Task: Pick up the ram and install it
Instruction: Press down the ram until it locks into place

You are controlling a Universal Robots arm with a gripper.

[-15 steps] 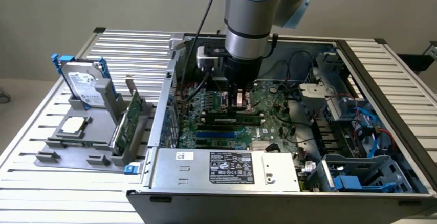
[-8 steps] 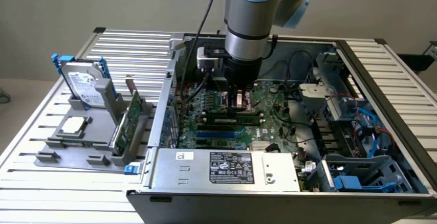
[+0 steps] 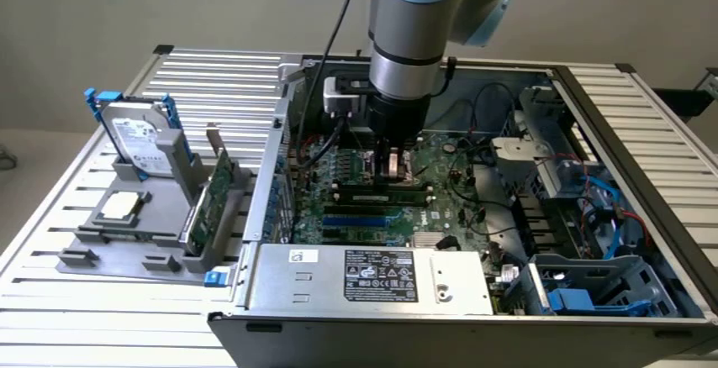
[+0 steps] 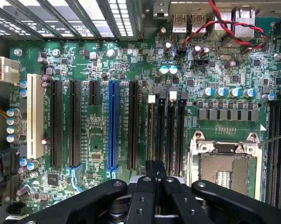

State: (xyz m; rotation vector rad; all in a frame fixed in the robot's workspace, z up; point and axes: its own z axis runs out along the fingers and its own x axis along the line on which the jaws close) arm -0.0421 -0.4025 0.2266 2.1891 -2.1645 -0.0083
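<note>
Ram (image 3: 379,186) lies in its motherboard (image 3: 449,191) slot; gripper (image 3: 395,169), fingers together, presses it down; seating looks nearly finished.

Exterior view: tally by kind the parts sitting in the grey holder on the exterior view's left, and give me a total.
Hard drive: 1
Green expansion card: 1
Square silver chip: 1
Total: 3
</note>
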